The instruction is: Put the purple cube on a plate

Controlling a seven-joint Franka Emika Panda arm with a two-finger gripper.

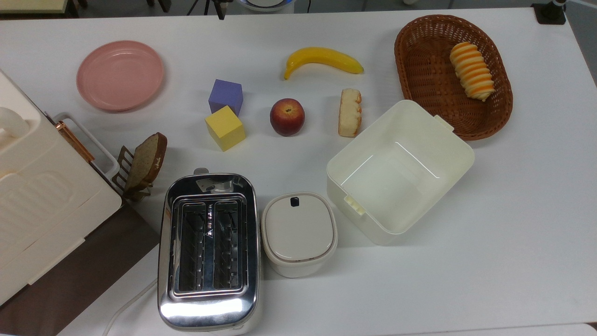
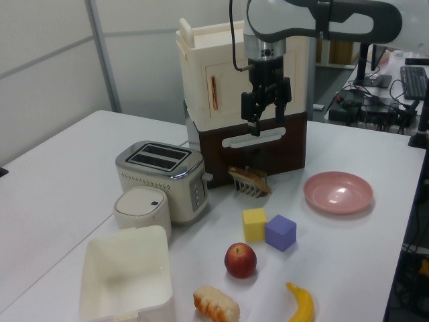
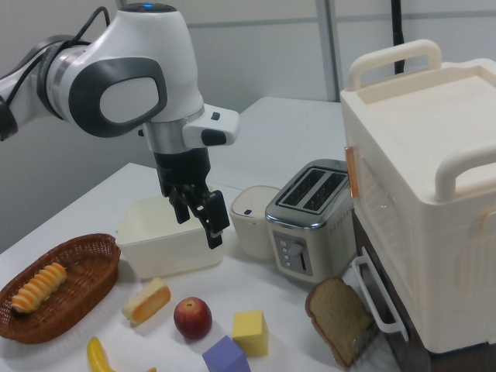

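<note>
**Purple cube at rest on the table; gripper raised and empty**

The purple cube (image 1: 225, 95) is seen resting flat on the white table (image 1: 489, 261), well apart from the plate (image 1: 120, 75), which lies toward the top view's left. As a cube it has no long axis; its faces are turned slightly askew to the table's edges in the top view. One lower corner is touched or very nearly touched by the yellow cube (image 1: 225, 127); which of the two cannot be told. In the right view the purple cube (image 3: 227, 356) is cut off by the bottom edge.

The gripper (image 2: 265, 107) is held high above the table in the left view, in front of the cream cabinet (image 2: 214, 87). Its fingers are parted by a wide gap, and nothing is gripped or touched. In the right view the gripper (image 3: 208, 219) appears before the open cream box (image 3: 159, 248).

An apple (image 1: 287, 116) is set beside the cubes, with a banana (image 1: 322, 59) beyond it. The plate's surface is bare. The toaster (image 1: 208, 252) and a slice of bread in a rack (image 1: 145, 161) are placed nearer the cabinet.
</note>
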